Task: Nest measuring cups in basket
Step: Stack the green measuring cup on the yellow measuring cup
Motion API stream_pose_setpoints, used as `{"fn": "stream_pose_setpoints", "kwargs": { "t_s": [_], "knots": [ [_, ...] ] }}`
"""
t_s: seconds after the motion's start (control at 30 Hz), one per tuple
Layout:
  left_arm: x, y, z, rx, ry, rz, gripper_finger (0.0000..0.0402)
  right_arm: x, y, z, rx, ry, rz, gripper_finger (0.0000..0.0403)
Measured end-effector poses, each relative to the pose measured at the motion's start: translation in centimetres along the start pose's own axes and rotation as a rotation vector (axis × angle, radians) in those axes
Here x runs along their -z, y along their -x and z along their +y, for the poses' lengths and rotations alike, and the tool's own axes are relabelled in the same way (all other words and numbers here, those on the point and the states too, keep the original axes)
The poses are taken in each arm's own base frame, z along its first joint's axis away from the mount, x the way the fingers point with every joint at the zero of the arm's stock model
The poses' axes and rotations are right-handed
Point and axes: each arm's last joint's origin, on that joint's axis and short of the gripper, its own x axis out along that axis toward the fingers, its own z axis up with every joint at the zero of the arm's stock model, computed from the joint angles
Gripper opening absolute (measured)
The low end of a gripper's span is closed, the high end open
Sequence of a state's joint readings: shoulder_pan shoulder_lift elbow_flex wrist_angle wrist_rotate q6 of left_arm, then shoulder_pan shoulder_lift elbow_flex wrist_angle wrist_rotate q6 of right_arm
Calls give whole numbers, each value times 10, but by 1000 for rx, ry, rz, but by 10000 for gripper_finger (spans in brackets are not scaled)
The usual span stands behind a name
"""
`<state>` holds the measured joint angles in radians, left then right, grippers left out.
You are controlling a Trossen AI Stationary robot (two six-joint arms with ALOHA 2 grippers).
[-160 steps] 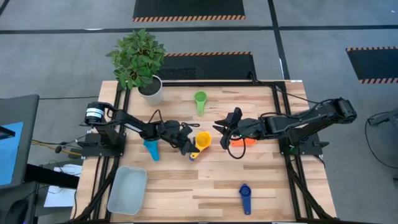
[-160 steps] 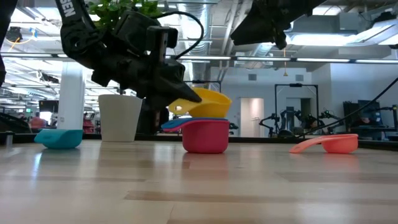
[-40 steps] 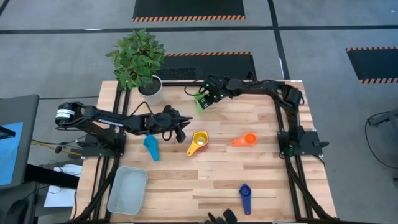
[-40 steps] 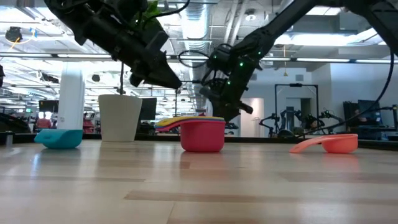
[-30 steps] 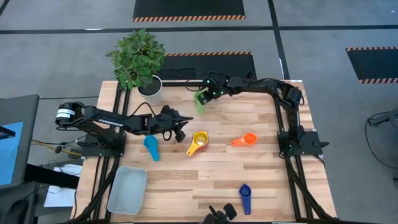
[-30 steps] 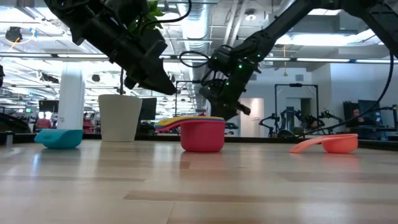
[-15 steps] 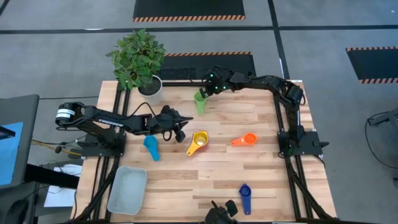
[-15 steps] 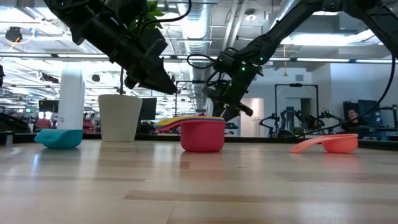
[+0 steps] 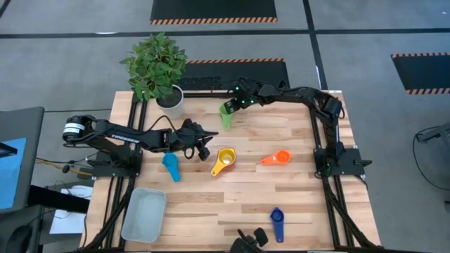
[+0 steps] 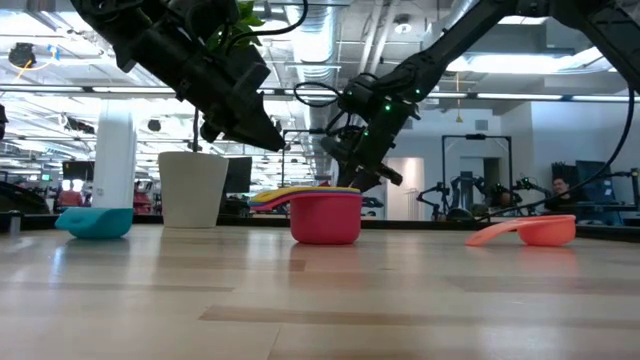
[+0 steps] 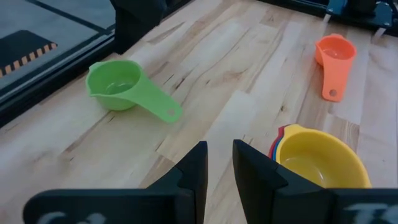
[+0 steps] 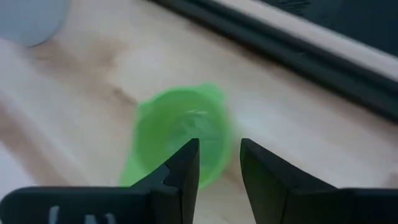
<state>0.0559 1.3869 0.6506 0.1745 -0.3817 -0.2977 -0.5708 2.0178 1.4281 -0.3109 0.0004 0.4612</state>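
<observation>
A green measuring cup stands on the table's far middle, handle toward the near edge. My right gripper hangs open just over its far rim, one finger above the bowl, the other outside it. A yellow cup sits nested in a blue and a red cup at the centre. My left gripper hovers left of that stack, narrowly open and empty. Orange, light blue and dark blue cups lie apart. The basket is near left. My right gripper comes at the green cup from above and from the far right, slanting down. Its fingers stand on either side of the cup's far rim. I cannot tell whether either finger touches it. The cup rests on the table.
A white plant pot with a leafy plant stands at the far left corner, close to the green cup. Black frame rails run along the table's left, right and far sides. Bare wood lies between the stack and the near edge.
My right gripper has moved from near the table's centre toward the far side and down to the green cup. The yellow cup, tilted before, now sits flat in the stack.
</observation>
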Motion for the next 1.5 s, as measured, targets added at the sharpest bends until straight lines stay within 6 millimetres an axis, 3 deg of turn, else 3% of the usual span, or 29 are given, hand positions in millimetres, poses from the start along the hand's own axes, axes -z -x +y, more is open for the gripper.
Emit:
{"fn": "stream_pose_setpoints", "kwargs": {
  "t_s": [0.2, 0.4, 0.6, 0.73, 0.87, 1.0, 1.23, 1.5],
  "knots": [
    [0, 0, 0, 0, 2, -1, 63, 0, 0, -2, 1, 3, 12, 141],
    [0, 0, 0, 0, 3, 0, 63, 14, -28, -6, 20, 12, 72, 140],
    [0, 0, 0, 1, 2, 0, 63, 12, -28, -10, -6, 0, 97, 138],
    [0, 0, 0, -1, 0, 2, 63, 12, -28, -14, 8, -6, 107, 114],
    [1, 0, 0, -1, -2, 7, 63, 15, -26, -15, 22, 0, 141, 65],
    [4, 0, 1, -7, -9, 35, 63, 17, -11, -5, 60, 74, 155, 28],
    [11, 5, -8, -11, -47, 74, 63, 41, 46, 23, 55, 200, 153, 39],
    [15, 10, -20, 9, -45, 64, 63, 81, 109, 35, -137, 5, -102, 36]
  ]
}}
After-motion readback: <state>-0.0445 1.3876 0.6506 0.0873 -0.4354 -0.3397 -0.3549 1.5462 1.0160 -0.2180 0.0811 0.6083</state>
